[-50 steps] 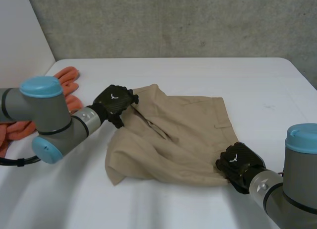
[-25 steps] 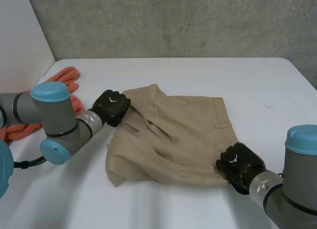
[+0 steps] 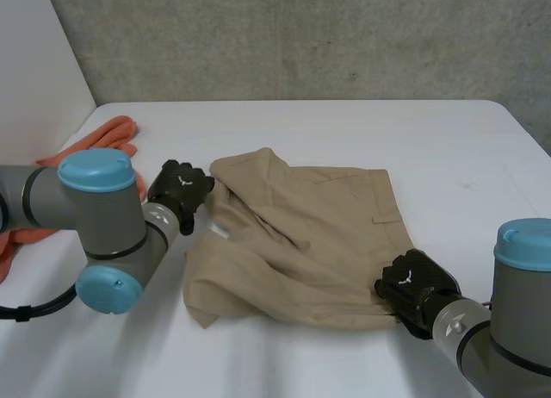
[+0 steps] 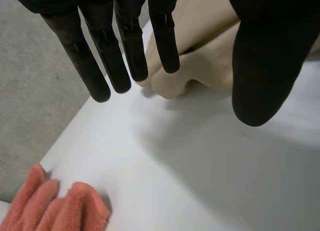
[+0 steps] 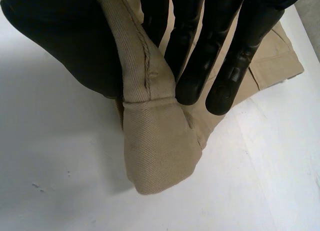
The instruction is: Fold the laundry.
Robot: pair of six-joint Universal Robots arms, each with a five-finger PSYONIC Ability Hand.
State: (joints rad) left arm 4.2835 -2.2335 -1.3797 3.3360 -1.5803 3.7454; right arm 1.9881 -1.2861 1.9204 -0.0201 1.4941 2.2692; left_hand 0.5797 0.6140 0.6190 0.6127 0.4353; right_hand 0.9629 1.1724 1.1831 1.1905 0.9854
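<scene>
Two robot hands in play. On the left robot hand [image 3: 179, 191], straight fingers [image 4: 129, 46] spread from the thumb, clasping nothing, just beside a rumpled edge of the single pair of beige shorts [image 3: 310, 234]. On the right robot hand [image 3: 415, 288], thumb and fingers pinched tight on the shorts' near right corner, a fold of cloth bulging past the fingertips. Shorts lying crumpled mid-tabletop [image 3: 448, 157]. One orange towel [image 3: 112, 138] heaped beyond the left arm, apart from the shorts.
</scene>
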